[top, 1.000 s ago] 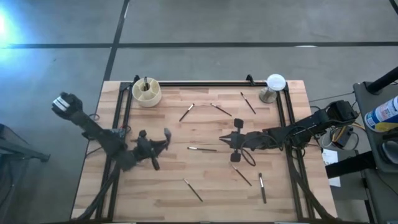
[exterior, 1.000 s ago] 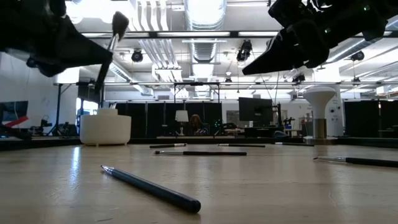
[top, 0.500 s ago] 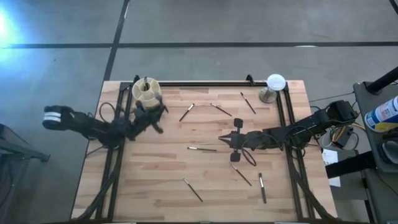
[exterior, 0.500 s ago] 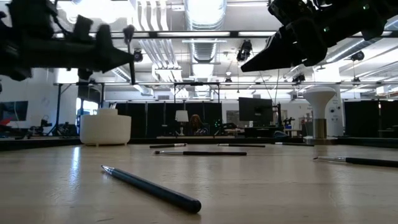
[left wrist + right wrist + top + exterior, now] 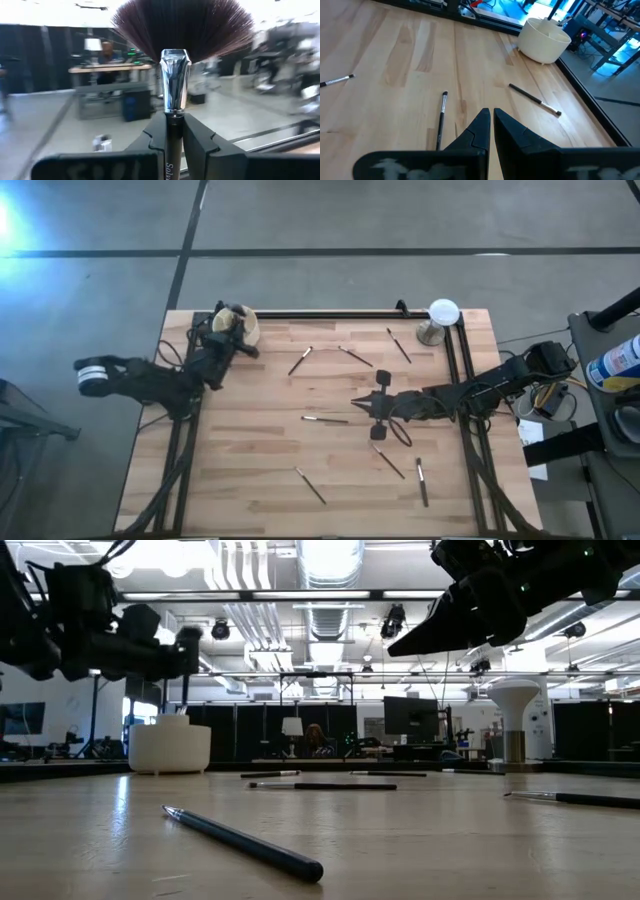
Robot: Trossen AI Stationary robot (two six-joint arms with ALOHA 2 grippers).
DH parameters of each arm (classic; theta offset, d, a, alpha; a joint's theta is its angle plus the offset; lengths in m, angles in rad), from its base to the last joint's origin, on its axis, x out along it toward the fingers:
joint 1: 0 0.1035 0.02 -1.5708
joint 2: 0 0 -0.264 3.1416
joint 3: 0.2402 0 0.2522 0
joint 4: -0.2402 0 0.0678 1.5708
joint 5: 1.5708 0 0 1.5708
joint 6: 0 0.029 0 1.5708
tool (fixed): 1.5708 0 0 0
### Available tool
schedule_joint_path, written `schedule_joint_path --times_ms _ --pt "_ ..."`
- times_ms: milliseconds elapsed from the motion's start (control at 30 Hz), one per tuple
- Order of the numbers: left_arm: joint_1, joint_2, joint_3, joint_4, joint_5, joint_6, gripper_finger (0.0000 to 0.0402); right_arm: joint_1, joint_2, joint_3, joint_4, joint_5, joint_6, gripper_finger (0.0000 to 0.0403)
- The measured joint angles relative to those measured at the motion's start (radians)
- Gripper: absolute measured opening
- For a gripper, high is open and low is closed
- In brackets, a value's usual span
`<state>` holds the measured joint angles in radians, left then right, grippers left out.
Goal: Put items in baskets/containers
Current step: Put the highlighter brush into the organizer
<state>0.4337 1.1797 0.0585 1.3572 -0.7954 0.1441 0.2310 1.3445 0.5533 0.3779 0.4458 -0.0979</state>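
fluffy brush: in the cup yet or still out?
Out. The left claw is shut on the fluffy brush, held above the table by the cream cup; cup contents are hidden.

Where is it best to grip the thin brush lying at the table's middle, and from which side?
Grip the thin brush at mid-handle, coming from straight above with fingers across its length: it lies flat on the table, free of neighbours. The right end effector, now shut, is nearest.
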Motion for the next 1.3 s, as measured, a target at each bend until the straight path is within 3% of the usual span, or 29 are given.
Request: schedule_joint_path --times_ms 133,567,900,1300 --pt "0.026 0.038 -0.019 0.044 -0.039 0.044 0.0032 0.000 0.000 0.000 0.000 0.000 0.012 0.0018" --pt "0.115 0.228 -0.049 0.200 -0.005 -0.054 0.0032 0.000 0.000 -0.002 -0.001 0.000 0.019 0.0018" --pt "0.123 0.303 -0.051 0.198 -0.021 -0.134 0.0032 0.000 0.000 -0.002 -0.003 0.000 0.016 0.0018" --pt "0.051 0.373 -0.054 0.199 -0.196 -0.199 0.0032 0.000 0.000 -0.002 -0.004 0.000 0.016 0.0018"
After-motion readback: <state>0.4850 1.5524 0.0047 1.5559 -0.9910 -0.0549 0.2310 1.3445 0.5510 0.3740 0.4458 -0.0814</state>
